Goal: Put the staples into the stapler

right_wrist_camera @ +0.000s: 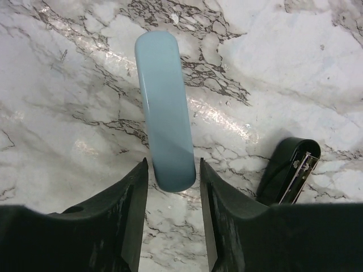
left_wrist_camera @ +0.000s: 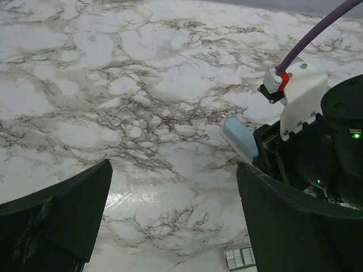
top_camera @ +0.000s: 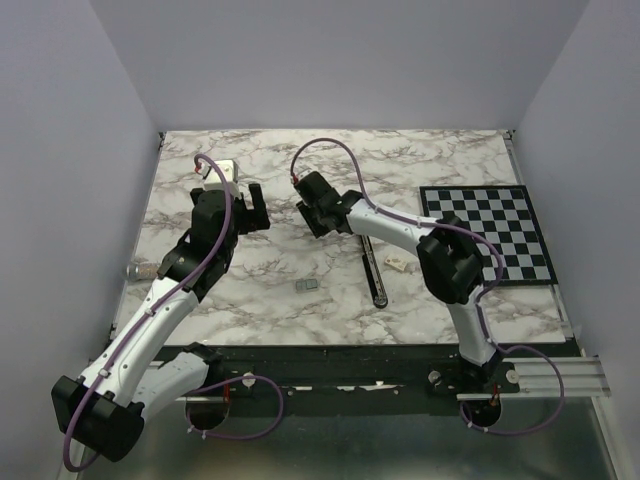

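The black stapler (top_camera: pixel 374 270) lies opened out flat on the marble, right of centre. Its end with the silvery channel (right_wrist_camera: pixel 298 173) shows at the right of the right wrist view. The staples (top_camera: pixel 308 286), a small grey block, lie on the marble left of the stapler and show at the bottom edge of the left wrist view (left_wrist_camera: pixel 241 258). My right gripper (right_wrist_camera: pixel 173 164) is open, its fingers on either side of the near end of a light-blue oblong piece (right_wrist_camera: pixel 163 102), with a small gap on each side. My left gripper (left_wrist_camera: pixel 173 221) hangs wide open over bare marble, holding nothing.
A checkerboard mat (top_camera: pixel 490 235) lies at the right. A small white object (top_camera: pixel 396 263) sits just right of the stapler. A grey object (top_camera: pixel 140 270) lies at the table's left edge. Purple-grey walls enclose the table on three sides.
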Controlling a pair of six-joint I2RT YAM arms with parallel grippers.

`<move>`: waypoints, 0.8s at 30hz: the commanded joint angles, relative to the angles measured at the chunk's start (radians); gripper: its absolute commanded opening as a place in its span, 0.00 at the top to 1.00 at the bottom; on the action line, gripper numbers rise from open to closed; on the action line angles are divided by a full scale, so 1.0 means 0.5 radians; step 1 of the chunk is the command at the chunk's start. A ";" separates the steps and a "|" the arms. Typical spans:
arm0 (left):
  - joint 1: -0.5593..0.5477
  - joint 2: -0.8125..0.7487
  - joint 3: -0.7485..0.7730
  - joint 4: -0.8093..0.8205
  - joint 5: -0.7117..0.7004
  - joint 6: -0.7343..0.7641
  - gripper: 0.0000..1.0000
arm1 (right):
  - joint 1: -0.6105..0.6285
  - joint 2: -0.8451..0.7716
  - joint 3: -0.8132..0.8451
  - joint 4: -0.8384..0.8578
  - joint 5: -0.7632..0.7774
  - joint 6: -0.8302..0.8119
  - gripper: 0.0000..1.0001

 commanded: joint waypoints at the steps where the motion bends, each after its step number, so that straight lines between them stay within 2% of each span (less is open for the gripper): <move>1: 0.016 -0.017 -0.020 0.024 0.020 0.001 0.01 | -0.010 -0.148 -0.017 0.009 -0.032 -0.019 0.50; 6: 0.019 -0.023 -0.020 0.021 0.039 -0.008 0.01 | -0.007 -0.440 -0.266 0.009 -0.087 0.014 0.39; 10: 0.019 -0.048 -0.026 0.030 0.036 -0.011 0.01 | -0.004 -0.688 -0.560 0.061 -0.323 -0.053 0.34; 14: 0.022 -0.072 -0.029 0.030 -0.007 -0.024 0.01 | 0.039 -0.857 -0.821 0.101 -0.464 0.057 0.27; 20: 0.049 -0.158 -0.057 0.058 -0.123 -0.048 0.01 | 0.198 -0.796 -0.865 0.153 -0.452 0.116 0.23; 24: 0.071 -0.241 -0.091 0.076 -0.249 -0.076 0.01 | 0.330 -0.612 -0.693 0.141 -0.308 0.112 0.22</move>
